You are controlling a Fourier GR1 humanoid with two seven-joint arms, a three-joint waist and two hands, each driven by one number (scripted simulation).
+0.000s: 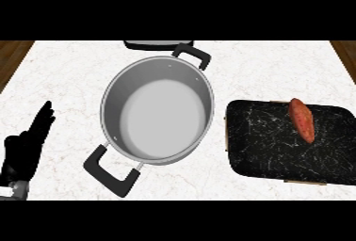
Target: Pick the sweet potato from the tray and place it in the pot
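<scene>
On the white marble table (62,70), a steel pot (113,101) stood near the middle of the head view, seen from steeply above so that its pale grey bottom and its shining rim both showed. It held nothing. One black handle (195,54) stuck out at its far right side and another black handle (108,172) at its near left side, so the pot sat at a slant to the table's edges.

To the right of the pot, apart from it, lay a black tray (271,146) with thin white veins across its surface and rounded corners. The sweet potato (302,120) rested on this tray, in its far part and toward the right, a long reddish-orange root with one pointed tip toward the far rim and the other toward the tray's middle. It was touching nothing but the tray.

The left hand (24,146) showed at the view's lower left edge, well apart from the pot and farther still from the tray. Its black fingers were straight and pointed up and away, spread a little, and it held nothing.

A grey, dark-edged, flat-looking object (149,44) lay partly cut off at the far edge, just behind the pot; what it was could not be told. Brown wood (14,52) bordered the table at the far corners.
</scene>
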